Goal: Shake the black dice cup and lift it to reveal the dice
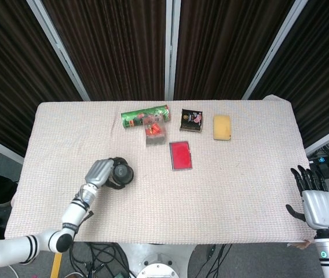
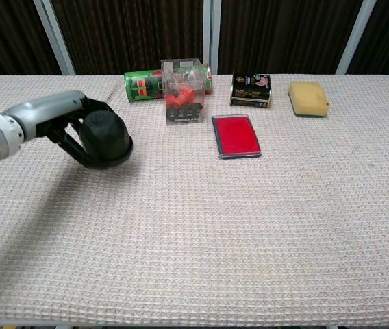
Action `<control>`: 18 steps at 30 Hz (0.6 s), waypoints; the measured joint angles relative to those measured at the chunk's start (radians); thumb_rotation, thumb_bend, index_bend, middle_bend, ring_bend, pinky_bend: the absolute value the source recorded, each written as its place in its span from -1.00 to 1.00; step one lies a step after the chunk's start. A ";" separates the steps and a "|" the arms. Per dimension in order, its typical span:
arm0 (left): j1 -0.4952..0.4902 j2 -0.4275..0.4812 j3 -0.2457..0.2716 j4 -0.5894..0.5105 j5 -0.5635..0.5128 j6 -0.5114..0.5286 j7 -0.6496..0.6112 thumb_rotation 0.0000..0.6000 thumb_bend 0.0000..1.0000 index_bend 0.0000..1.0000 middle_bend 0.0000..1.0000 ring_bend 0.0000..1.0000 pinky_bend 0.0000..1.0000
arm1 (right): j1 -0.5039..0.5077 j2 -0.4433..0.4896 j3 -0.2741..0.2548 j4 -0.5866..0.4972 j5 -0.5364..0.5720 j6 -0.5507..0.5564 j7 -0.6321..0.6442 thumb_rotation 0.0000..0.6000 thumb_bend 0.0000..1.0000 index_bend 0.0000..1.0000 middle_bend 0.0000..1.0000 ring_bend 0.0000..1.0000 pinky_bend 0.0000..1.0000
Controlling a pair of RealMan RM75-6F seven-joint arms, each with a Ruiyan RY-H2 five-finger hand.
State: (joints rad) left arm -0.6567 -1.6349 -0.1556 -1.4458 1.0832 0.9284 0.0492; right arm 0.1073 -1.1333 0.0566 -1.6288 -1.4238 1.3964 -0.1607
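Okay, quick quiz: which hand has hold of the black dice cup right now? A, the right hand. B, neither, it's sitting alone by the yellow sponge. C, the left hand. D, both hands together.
C: the left hand grips the black dice cup, while the right hand is at the table's edge, fingers apart and holding nothing.

text: none legible | green can (image 2: pixel 146 85), black packet (image 2: pixel 251 90): print too small to read
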 measured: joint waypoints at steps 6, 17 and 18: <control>0.015 -0.060 0.021 0.018 0.029 0.006 -0.020 1.00 -0.48 -0.03 0.09 -0.32 -0.19 | 0.002 0.000 0.002 0.005 0.011 -0.012 0.005 1.00 -0.80 -1.00 -0.95 -1.00 -1.00; 0.037 -0.163 0.017 0.161 0.097 0.046 -0.117 1.00 -0.50 -0.03 0.09 -0.32 -0.19 | 0.001 0.002 0.005 0.005 0.014 -0.008 0.010 1.00 -0.80 -1.00 -0.95 -1.00 -1.00; 0.038 -0.169 0.016 0.171 0.103 0.048 -0.125 1.00 -0.50 -0.03 0.08 -0.32 -0.19 | 0.001 0.002 0.006 0.006 0.014 -0.007 0.010 1.00 -0.80 -1.00 -0.95 -1.00 -1.00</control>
State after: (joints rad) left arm -0.6183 -1.8039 -0.1395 -1.2751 1.1865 0.9763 -0.0757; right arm 0.1085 -1.1310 0.0621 -1.6232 -1.4096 1.3892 -0.1508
